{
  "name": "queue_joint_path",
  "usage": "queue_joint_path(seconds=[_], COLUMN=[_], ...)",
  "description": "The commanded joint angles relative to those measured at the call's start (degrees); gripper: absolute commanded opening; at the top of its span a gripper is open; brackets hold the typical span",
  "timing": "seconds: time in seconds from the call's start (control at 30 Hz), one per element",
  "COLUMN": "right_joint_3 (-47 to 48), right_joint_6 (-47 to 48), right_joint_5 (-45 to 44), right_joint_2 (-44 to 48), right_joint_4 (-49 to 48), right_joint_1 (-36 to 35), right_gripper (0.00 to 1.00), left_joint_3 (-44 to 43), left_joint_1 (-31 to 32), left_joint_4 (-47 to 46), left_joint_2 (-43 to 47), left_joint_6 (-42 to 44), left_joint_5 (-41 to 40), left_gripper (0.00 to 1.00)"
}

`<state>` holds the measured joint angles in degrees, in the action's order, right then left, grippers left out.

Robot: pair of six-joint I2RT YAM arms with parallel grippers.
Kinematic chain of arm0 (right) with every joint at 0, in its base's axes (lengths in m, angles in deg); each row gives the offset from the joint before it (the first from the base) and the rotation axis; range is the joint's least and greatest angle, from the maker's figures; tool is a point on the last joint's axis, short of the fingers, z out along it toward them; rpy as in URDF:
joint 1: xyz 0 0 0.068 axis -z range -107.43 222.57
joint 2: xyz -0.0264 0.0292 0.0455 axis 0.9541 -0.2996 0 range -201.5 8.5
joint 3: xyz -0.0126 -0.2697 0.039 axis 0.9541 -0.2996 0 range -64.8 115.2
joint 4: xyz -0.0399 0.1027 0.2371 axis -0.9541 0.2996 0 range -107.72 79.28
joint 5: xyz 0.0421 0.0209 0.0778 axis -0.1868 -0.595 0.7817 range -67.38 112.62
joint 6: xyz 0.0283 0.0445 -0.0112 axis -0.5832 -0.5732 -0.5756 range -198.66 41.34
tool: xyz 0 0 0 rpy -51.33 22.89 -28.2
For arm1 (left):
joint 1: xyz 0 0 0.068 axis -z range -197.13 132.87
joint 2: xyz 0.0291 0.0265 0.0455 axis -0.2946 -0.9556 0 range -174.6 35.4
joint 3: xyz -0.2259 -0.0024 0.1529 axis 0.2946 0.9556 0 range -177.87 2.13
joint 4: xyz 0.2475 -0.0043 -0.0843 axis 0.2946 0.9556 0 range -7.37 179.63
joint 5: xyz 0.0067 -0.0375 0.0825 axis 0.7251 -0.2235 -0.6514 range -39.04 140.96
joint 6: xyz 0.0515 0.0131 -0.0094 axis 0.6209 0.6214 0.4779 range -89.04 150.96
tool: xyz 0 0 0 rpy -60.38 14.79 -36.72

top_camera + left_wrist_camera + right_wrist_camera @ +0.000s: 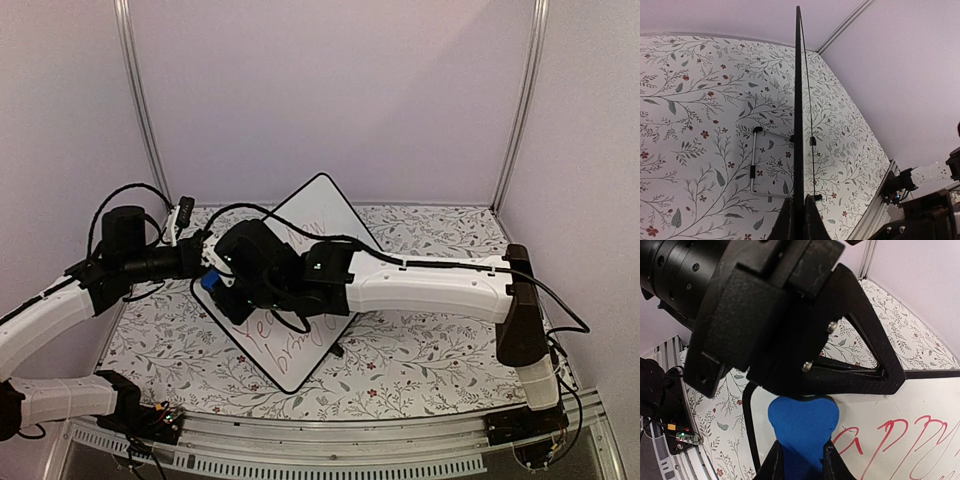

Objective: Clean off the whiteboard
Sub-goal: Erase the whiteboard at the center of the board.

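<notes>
Blue foam marks the single eraser [802,425], clamped between the two fingers of the right gripper [802,456] and pressed against the white face of the one whiteboard [285,355]. We count two arms, each with one gripper. The left gripper [798,212] is pinched tight on the board's left rim, which its wrist camera shows edge-on as a thin black line. The board is held up above the table, turned corner-on so that it reads as a diamond from above. We see red handwriting [890,440] just right of the eraser, and at least two lines of it below the right arm. One wire stand [754,160] shows beside the board on the floral table [420,360]. Small black tabs [812,141] sit on the stand.
</notes>
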<state>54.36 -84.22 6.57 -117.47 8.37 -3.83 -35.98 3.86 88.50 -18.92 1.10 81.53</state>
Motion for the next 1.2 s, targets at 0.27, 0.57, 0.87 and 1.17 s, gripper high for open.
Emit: queue_joint_path(seconds=[0.27,0.57,0.87,1.17], right_joint_3=[-5.8,-8.0,-11.1,-14.5], right_joint_6=[-2.1,-2.5,-3.3,-4.1], right_joint_5=[0.9,0.6,0.8,1.2], right_joint_2=[0.9,2.2,3.4,5.1], right_joint_4=[2.5,2.6,1.9,1.1], right_joint_1=[-0.8,-1.3,-1.4,-1.5], right_gripper=[0.11,0.1,0.1,0.1], left_joint_3=[0.0,0.1,0.0,0.0], left_joint_1=[1.1,1.1,1.1,1.1], left_joint_4=[-4.9,-5.0,-4.9,-4.9], left_joint_2=[1.7,1.8,1.4,1.6], left_joint_6=[0.7,0.8,0.7,0.7], left_joint_5=[2.7,2.4,2.5,2.2], left_gripper=[0.0,0.0,0.0,0.0])
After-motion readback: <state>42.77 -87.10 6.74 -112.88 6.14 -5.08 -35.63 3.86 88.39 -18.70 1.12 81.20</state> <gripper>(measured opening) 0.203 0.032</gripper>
